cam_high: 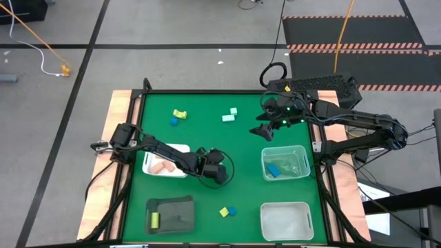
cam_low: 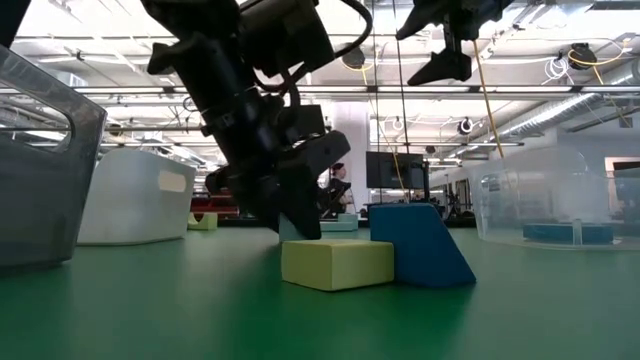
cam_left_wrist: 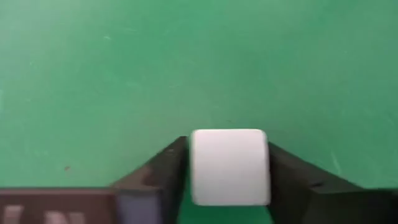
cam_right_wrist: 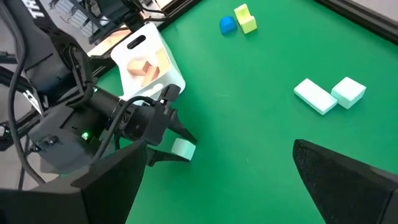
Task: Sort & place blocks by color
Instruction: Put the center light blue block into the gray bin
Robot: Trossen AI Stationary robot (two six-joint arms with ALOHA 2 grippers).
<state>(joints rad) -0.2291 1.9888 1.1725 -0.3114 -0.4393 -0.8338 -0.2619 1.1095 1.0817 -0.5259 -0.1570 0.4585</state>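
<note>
My left gripper [cam_high: 215, 171] is low over the table's middle, shut on a pale mint cube [cam_left_wrist: 229, 167], which also shows in the right wrist view [cam_right_wrist: 183, 149]. My right gripper [cam_high: 264, 131] hangs open above the table's far right part, holding nothing; its fingers stand wide apart [cam_right_wrist: 230, 186]. Two mint blocks [cam_high: 229, 115] lie on the table near the far edge, with a yellow and a blue block [cam_high: 178, 116] to their left. Another yellow and blue pair [cam_high: 227, 211] lies near the near edge, and it is close up in the low view [cam_low: 337, 263]. My left gripper pinches the mint cube between its two fingers [cam_left_wrist: 158, 180], one on each opposite side face [cam_left_wrist: 198, 168]. The fingers slant down from the table's left side. Whether the cube rests on the table or hangs just clear of it does not show.
A white tray [cam_high: 180, 149] with pink blocks sits left of my left gripper. A dark tray [cam_high: 176, 213] at the near left holds a yellow block. A clear bin [cam_high: 284, 163] on the right holds a blue block; a second clear bin [cam_high: 286, 220] stands nearer.
</note>
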